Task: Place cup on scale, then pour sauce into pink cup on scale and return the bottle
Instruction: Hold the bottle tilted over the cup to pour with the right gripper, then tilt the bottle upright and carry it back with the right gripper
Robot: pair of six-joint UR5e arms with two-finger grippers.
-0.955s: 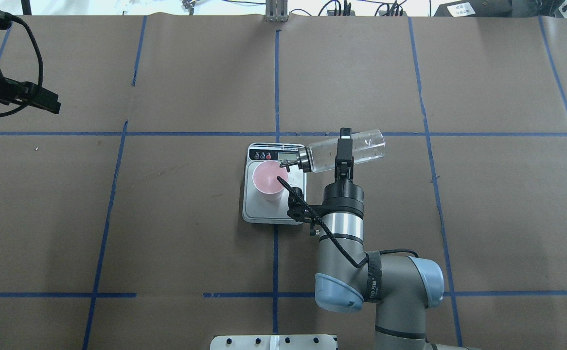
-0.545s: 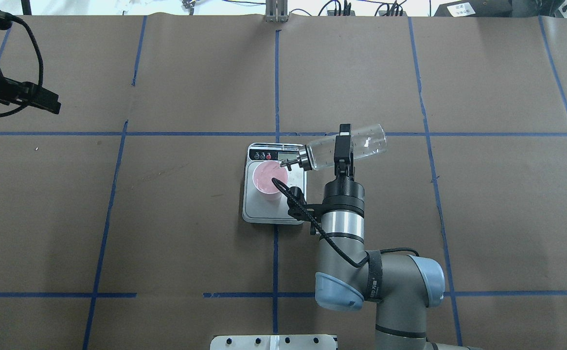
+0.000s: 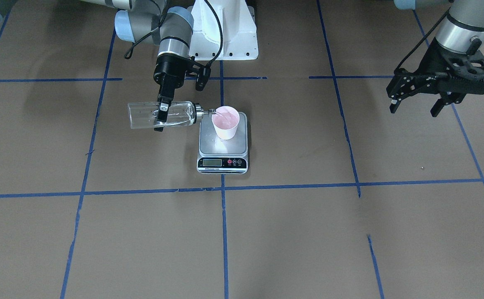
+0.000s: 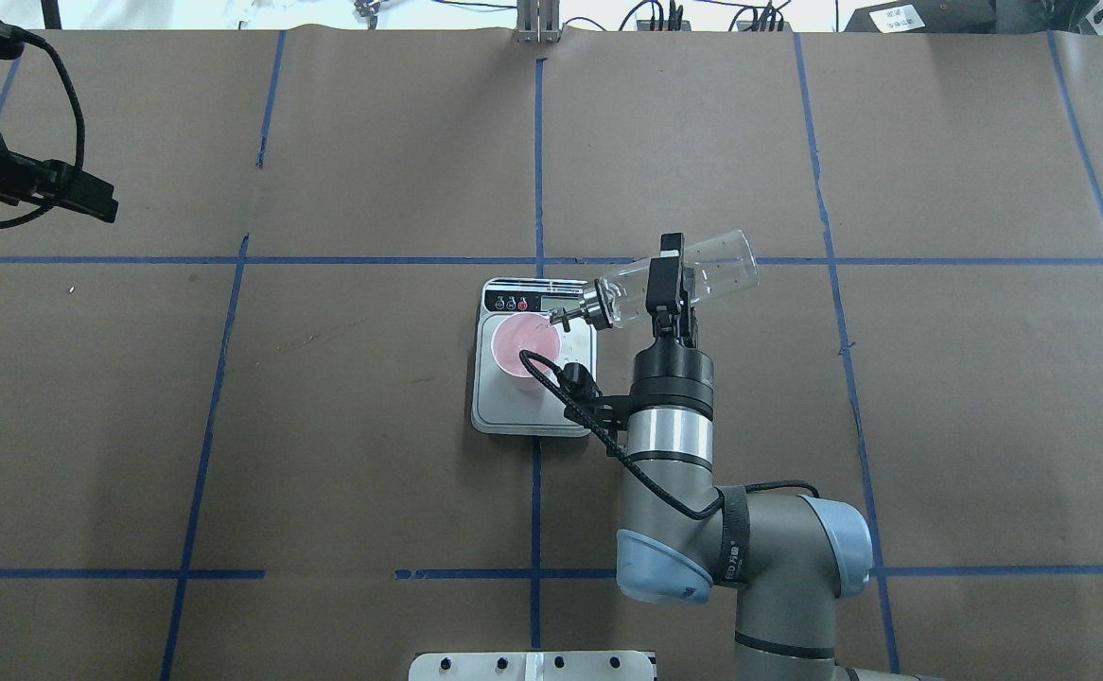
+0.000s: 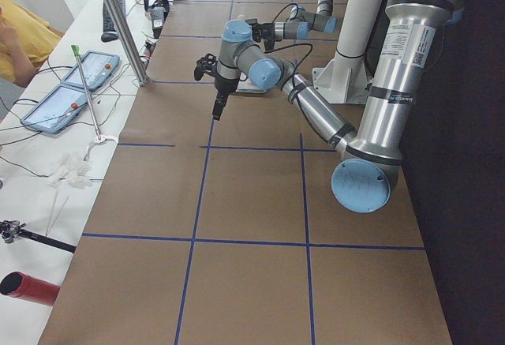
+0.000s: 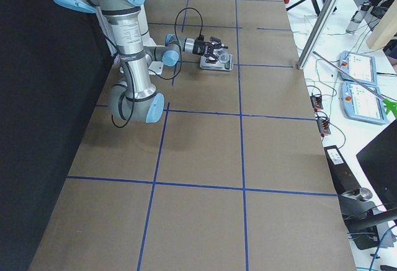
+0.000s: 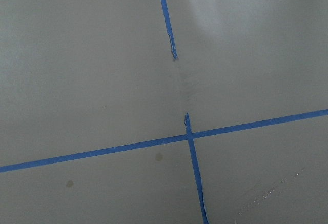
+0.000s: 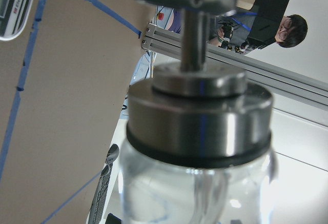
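Bottle tipped over the cup on the scale.
We see the right tool [image 4: 667, 284] clamped on the bottle [image 4: 693, 274], spout above the cup [image 4: 523, 348] standing on the scale [image 4: 533, 407] mid-worktop [image 4: 324, 454]; farther off, the left tool [image 3: 433, 93] hangs apart, holding nothing.

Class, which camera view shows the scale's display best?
The exterior front-facing view: the scale has its display strip facing that camera, unobstructed. The overhead exterior view shows it partly behind the bottle's spout; the exterior right view shows it tiny.
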